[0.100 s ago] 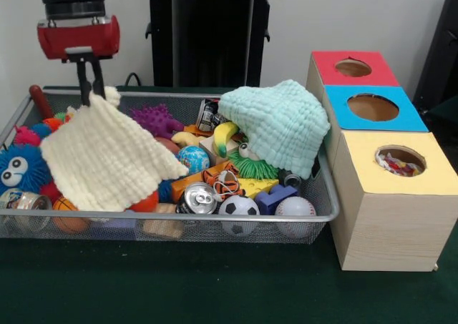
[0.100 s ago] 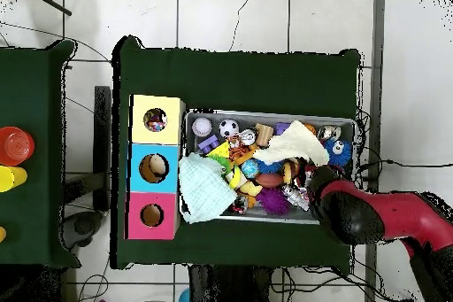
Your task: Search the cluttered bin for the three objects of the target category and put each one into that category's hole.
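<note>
Green table (image 1: pixel 215 295), crammed wire bin (image 1: pixel 172 217), pincer (image 1: pixel 91 95) clamped on cream cloth (image 1: pixel 107 159) draped over toys beside mint cloth (image 1: pixel 283 124).

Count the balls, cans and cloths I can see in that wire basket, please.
Plain balls: 6 – soccer ball, baseball, globe ball, basketball, football, red-orange ball
Cans: 3 – one at the front, one at the back, one at the front corner
Cloths: 2 – cream cloth, mint cloth
Total: 11
</note>
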{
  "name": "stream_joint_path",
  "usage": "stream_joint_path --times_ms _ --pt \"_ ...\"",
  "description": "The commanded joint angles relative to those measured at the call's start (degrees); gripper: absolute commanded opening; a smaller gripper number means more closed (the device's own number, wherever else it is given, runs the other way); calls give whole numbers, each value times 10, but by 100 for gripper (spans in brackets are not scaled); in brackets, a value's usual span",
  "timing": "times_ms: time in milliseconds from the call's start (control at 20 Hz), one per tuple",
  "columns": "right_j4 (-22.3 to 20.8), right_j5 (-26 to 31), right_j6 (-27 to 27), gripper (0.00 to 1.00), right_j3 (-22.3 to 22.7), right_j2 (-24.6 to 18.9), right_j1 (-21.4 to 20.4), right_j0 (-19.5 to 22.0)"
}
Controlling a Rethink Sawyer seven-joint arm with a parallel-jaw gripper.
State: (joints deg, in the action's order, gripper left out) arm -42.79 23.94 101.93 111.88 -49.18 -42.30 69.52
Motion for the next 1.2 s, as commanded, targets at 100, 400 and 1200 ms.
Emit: stream_joint_path --times_ms 100,400,1200 --pt "55 65 -145 0 55 -125 61 30" --pt "74 69 -145 0 72 -170 110 58" --pt "107 99 -56 100 88 -166 40 20"
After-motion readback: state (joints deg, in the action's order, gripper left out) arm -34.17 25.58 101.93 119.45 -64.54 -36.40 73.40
